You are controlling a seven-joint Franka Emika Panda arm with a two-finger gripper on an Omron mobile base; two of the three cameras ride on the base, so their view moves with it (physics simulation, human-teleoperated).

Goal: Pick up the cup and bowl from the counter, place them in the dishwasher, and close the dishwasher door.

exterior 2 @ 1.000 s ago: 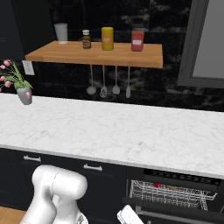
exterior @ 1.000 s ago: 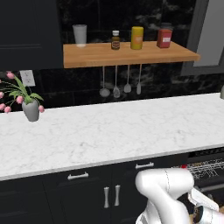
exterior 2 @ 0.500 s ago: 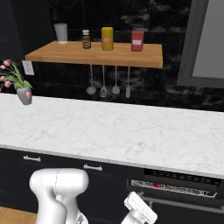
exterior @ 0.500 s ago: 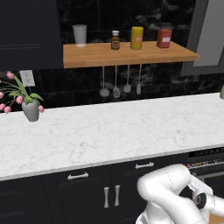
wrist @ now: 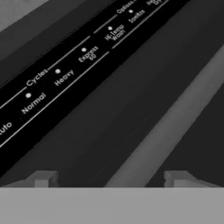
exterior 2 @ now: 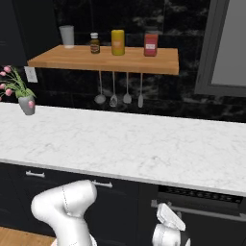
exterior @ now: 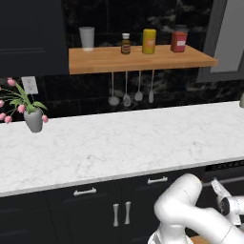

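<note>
A wooden wall shelf (exterior: 138,58) hangs on the black marble wall (exterior 2: 182,101) beside a grey-framed window (exterior 2: 229,45).

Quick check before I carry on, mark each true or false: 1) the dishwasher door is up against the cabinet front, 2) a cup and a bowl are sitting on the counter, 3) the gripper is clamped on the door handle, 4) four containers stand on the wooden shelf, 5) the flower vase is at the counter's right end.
1) True: the dishwasher door looks shut, its control strip facing the hand camera.
2) False: the counter carries a flower vase, no cup or bowl.
3) False: the gripper is open, nothing between its fingertips.
4) True: the wooden shelf holds four containers.
5) False: the vase stands near the left end.
</note>
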